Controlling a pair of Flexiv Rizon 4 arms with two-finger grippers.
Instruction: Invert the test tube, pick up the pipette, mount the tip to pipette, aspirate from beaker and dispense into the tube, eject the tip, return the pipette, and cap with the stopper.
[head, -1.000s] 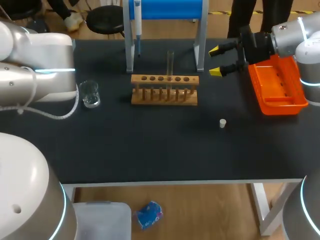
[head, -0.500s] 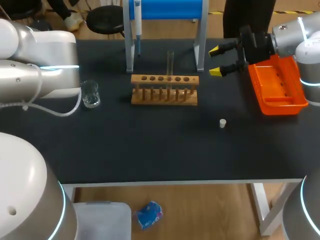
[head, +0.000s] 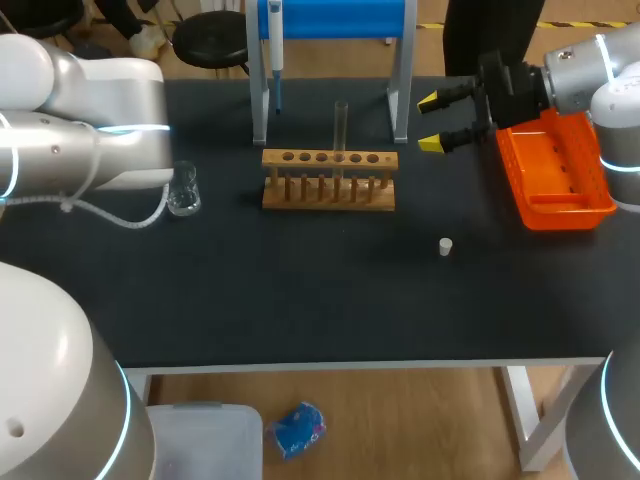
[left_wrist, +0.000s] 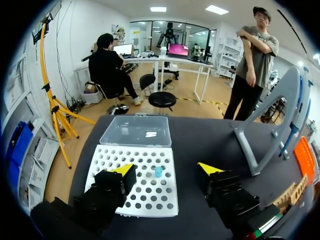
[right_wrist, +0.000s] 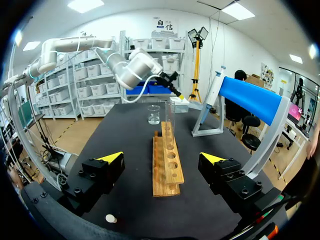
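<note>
- As the head view showed, the thin clear glass test tube (head: 341, 135) stood upright in the wooden rack (head: 329, 180): probably fragile and slippery, best taken mid-shaft.
- Left wrist: left gripper (left_wrist: 167, 168) hung apart above the white holed tip tray (left_wrist: 150, 195).
- Right wrist: right gripper (right_wrist: 162, 157) gaped, test tube ahead.

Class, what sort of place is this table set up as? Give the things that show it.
Probably a chemistry lab bench: a wooden rack holds a test tube, a glass beaker stands beside it, and a pipette hangs on a stand behind.
</note>
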